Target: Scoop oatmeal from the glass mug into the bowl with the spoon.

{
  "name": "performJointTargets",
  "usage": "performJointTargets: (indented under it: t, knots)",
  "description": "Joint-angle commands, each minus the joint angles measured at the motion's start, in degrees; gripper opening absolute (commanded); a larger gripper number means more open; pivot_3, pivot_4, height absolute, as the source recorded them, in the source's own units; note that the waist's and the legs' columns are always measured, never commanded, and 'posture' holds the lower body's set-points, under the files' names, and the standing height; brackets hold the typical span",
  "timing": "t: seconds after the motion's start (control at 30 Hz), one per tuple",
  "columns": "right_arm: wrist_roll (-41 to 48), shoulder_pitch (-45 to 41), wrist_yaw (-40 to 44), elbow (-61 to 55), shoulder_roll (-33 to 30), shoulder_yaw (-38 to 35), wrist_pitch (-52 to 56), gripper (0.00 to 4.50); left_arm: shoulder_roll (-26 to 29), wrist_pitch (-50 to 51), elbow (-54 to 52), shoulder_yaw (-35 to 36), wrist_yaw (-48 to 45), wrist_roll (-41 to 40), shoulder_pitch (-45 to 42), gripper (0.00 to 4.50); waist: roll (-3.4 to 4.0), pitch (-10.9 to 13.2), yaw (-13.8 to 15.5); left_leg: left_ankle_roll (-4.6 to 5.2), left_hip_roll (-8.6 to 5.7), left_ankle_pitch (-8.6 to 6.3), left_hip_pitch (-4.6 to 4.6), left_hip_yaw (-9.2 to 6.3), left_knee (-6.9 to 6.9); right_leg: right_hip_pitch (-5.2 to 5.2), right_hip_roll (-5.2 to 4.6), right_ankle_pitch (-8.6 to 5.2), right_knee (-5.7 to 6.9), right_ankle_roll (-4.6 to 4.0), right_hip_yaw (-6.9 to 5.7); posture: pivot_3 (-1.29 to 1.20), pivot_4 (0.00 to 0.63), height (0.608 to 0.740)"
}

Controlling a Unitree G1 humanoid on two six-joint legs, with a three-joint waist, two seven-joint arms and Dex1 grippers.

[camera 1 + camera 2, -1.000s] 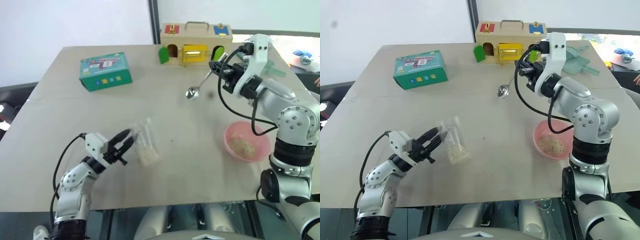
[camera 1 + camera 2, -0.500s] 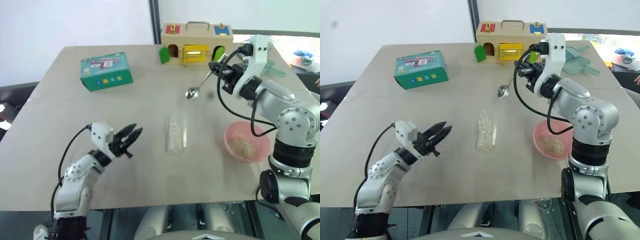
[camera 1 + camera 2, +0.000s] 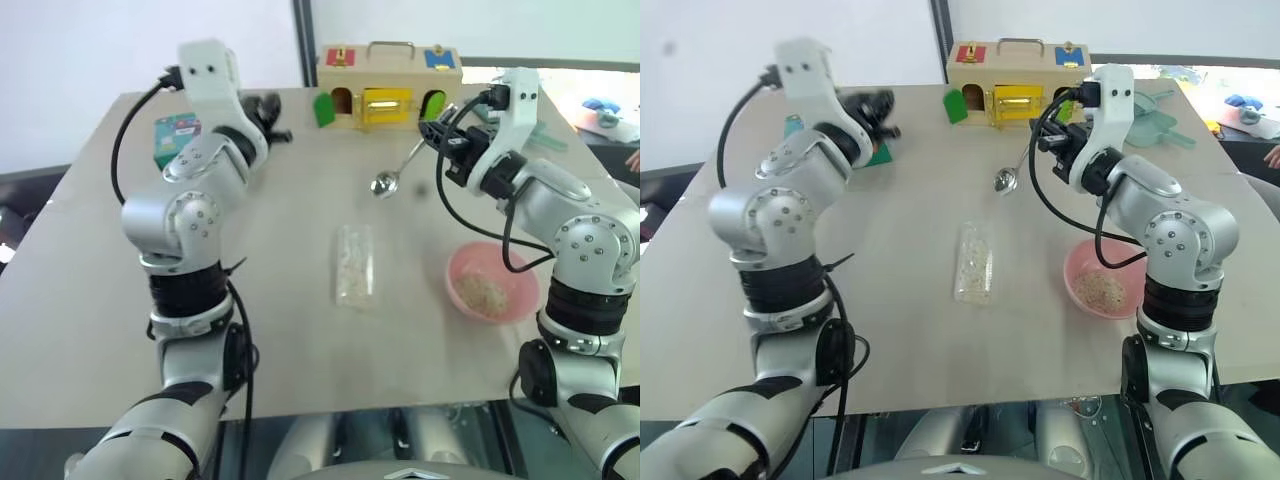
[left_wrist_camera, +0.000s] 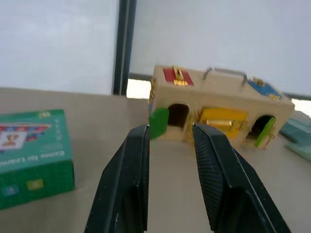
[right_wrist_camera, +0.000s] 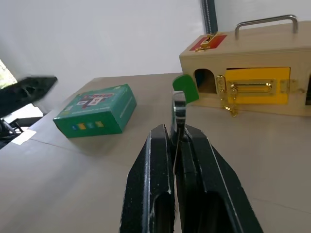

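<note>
Left eye view has the glass mug point(image 3: 353, 264) lying on its side mid-table, oatmeal point(image 3: 351, 262) inside, well apart from both raised grippers. Print on the green box point(image 4: 30, 156) is too blurred to read. Right gripper point(image 3: 437, 135) is clamped tight on the spoon point(image 3: 396, 172) handle, beyond the bowl point(image 3: 494, 284). Left gripper point(image 4: 170, 141) hangs part-open, holding nothing.

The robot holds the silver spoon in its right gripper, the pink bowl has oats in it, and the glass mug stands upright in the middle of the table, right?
Not quite: the glass mug lies on its side, as the left eye view shows. The rest is right: right gripper holds the spoon, and the bowl has oats.
</note>
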Motion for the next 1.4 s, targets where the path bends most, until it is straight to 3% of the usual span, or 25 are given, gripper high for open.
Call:
performJointTargets:
  t: [0.03,0.23,0.43,0.57,0.7,0.8,0.9,1.0,1.4]
  knots:
    - [0.2,-0.6,0.1,-2.3,-0.7,-1.6,-1.3,0.0,5.8,15.6,-8.5,1.9,-10.4,-11.6,4.5,1.43,-0.02,0.0,-0.5,-0.01,0.0,0.01,-0.02,0.0,-0.01,-0.09,0.0,0.0,0.07,-0.01,0.02,0.0,0.15,0.74]
    - [-0.1,-0.2,-0.2,-2.2,-0.3,-1.7,-1.9,0.0,13.2,25.3,-7.1,3.1,-14.2,-21.8,8.2,1.43,-0.04,0.1,-0.5,-0.18,0.01,0.11,0.0,-0.02,0.01,-0.14,0.01,0.0,0.12,-0.03,0.01,0.0,0.15,0.74]
    - [-0.4,0.0,0.1,-2.1,0.6,-1.1,-2.4,0.0,11.0,25.2,-8.8,5.4,-9.1,-16.5,12.1,1.43,-0.04,0.1,0.0,-0.18,-0.01,0.1,0.04,-0.03,0.01,-0.07,-0.03,0.01,0.09,-0.04,-0.01,0.0,0.15,0.74]
    - [-0.5,0.2,0.4,-1.9,0.9,-0.6,-2.8,0.0,13.1,25.3,-7.1,6.4,-9.1,-19.3,16.6,1.43,-0.04,0.1,0.0,-0.18,-0.01,0.1,0.03,-0.02,-0.03,-0.12,-0.02,0.01,0.08,-0.04,0.04,0.0,0.15,0.74]
    - [-0.8,0.2,0.9,-1.5,1.3,-0.1,-3.2,0.0,16.0,25.2,-3.9,8.2,-14.1,-21.5,19.0,1.43,-0.04,0.1,0.1,-0.19,-0.01,0.1,0.02,-0.02,-0.06,-0.14,-0.02,0.01,0.08,-0.05,0.04,0.0,0.15,0.74]
    - [-1.1,0.1,1.3,-1.1,1.6,0.2,-3.5,0.0,17.8,18.4,-4.0,7.8,-20.3,-20.6,22.0,1.43,-0.04,0.1,0.2,-0.19,-0.02,0.1,0.02,-0.02,-0.05,-0.11,-0.03,0.01,0.06,-0.05,0.01,0.0,0.15,0.74]
    - [-1.3,0.1,1.5,-1.0,2.0,0.5,-3.8,0.0,18.7,18.3,-4.9,6.9,-20.1,-19.3,24.0,2.08,-0.04,0.1,0.3,-0.19,-0.02,0.1,0.02,-0.02,-0.06,-0.11,-0.05,0.01,0.03,-0.05,0.02,0.0,0.15,0.74]
    - [-1.4,0.4,1.5,-1.4,2.1,0.5,-3.8,0.0,18.1,19.3,-6.6,5.7,-19.4,-19.0,24.7,3.34,-0.04,0.1,0.8,-0.19,-0.02,0.1,0.02,-0.02,-0.07,-0.12,-0.05,0.01,0.03,-0.05,0.02,0.0,0.15,0.74]
    - [-1.3,0.9,1.3,-2.1,2.0,0.3,-3.6,0.0,19.6,20.7,-7.3,-3.9,-14.5,-8.7,22.8,3.34,-0.04,0.1,1.0,-0.18,-0.01,0.1,0.02,-0.02,-0.08,-0.12,-0.05,0.01,0.04,-0.05,0.03,0.0,0.15,0.74]
